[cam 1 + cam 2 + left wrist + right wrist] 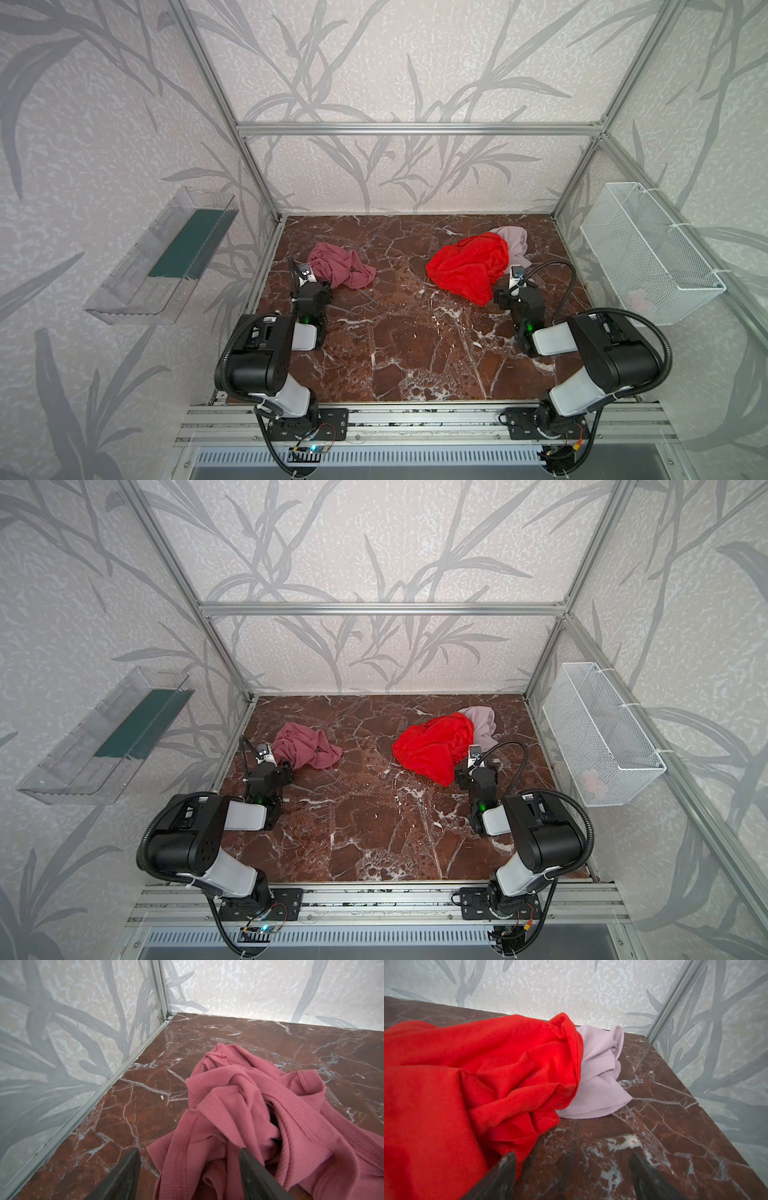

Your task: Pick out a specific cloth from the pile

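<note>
A: Left arm pose?
B: Folded low, reaching forward. Left gripper had its fingers apart, straddling the edge of the cloth, left of centre on the table.
A: Right arm?
B: Same pose. Right gripper was spread wide over bare table, just beside the pile, right of centre.

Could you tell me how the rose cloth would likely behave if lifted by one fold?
The rose cloth lies crumpled in soft folds, so it would probably hang limp and unfurl. Its ribbed knit looks grippy, so slipping seems unlikely. It lies apart from the red cloth, so nothing should drag along.
</note>
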Robot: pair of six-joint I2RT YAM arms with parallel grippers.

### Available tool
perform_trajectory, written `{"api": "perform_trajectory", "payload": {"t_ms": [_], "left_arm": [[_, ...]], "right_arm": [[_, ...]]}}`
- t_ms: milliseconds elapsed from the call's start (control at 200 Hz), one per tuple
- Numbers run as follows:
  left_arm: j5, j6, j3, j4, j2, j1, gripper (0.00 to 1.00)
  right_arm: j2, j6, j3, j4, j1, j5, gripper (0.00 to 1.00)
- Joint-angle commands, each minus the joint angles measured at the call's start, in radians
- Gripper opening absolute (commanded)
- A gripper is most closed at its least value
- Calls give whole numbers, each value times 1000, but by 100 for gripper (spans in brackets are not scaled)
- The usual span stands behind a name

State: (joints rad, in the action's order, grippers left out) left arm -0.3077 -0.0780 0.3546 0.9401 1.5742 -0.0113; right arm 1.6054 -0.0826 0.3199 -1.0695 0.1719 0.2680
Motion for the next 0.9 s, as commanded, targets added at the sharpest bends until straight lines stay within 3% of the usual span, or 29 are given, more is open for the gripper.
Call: {"api": "perform_trajectory", "payload": {"t_ms": [0, 895], "left_arm": [[21, 19, 9, 38, -3, 4, 75], [19, 21, 7, 43, -2, 4, 76]], "right_arm": [[-4, -6, 29, 18, 3, -8, 99], [-3, -11, 25, 5, 5, -6, 99]]}}
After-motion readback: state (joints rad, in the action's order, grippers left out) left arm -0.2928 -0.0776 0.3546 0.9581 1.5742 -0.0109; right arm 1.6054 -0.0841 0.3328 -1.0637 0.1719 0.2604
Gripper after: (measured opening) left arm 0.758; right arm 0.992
